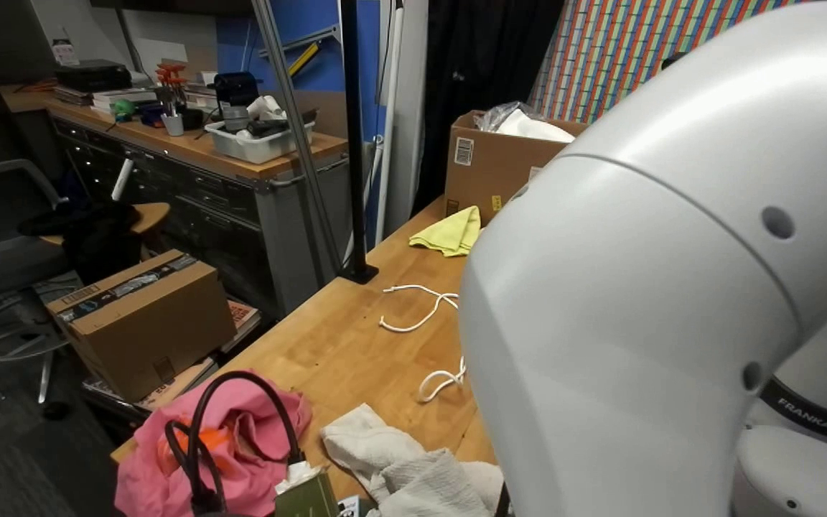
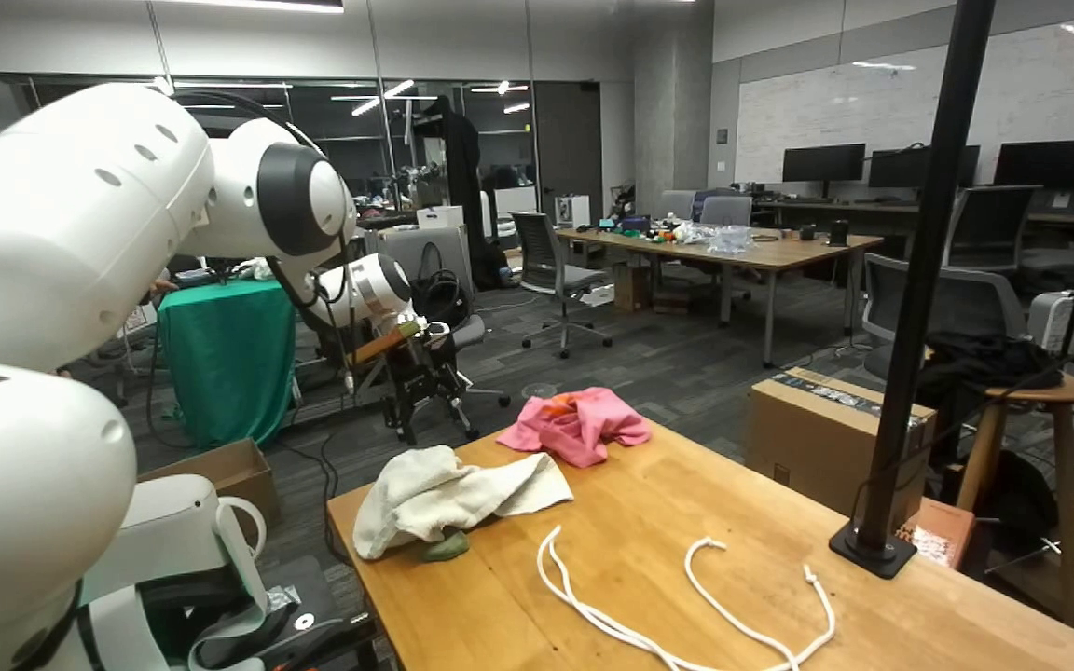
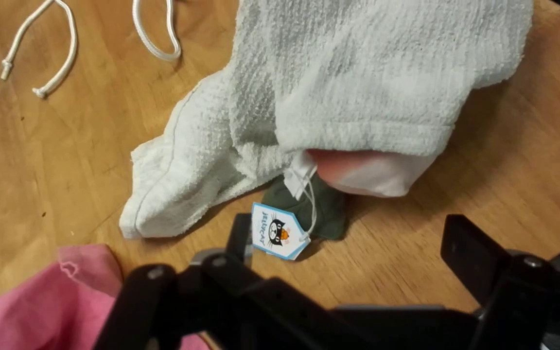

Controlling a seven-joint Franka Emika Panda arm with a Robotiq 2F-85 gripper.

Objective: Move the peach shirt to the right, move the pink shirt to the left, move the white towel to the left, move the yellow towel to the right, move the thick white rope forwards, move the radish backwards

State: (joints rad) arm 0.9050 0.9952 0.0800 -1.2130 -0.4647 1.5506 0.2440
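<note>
On this wooden tabletop (image 2: 630, 522) I'm counting three cloths: one white towel (image 3: 358, 87), one pink shirt (image 2: 577, 429) and one yellow towel (image 1: 449, 233). The white towel is lying bunched up near one end, and the pink shirt is sitting in a heap just beside it, orange showing in its folds; both exterior views are showing that pair. Way down at the far end, in an exterior view, the yellow towel is lying folded, with one cardboard box (image 1: 500, 169) standing just behind it.

One radish (image 3: 372, 177) is peeking out from under the edge of the white towel: a bit of red and white is showing, plus its dark green top and one card tag (image 3: 280, 231) with a cat on it.

Rope-wise I'm seeing one thick white rope (image 3: 72, 43), two loose ends and at least one tight bend, lying near the white towel with wood showing between them. Part of it is running out of sight, so I'm not swearing to that count.

One gripper (image 3: 348, 238) is hovering above the tabletop, spreading its two fingers wide and holding nothing. In the wrist view the card tag is showing right beside one fingertip, and I'm not managing to tell whether they're touching.
</note>
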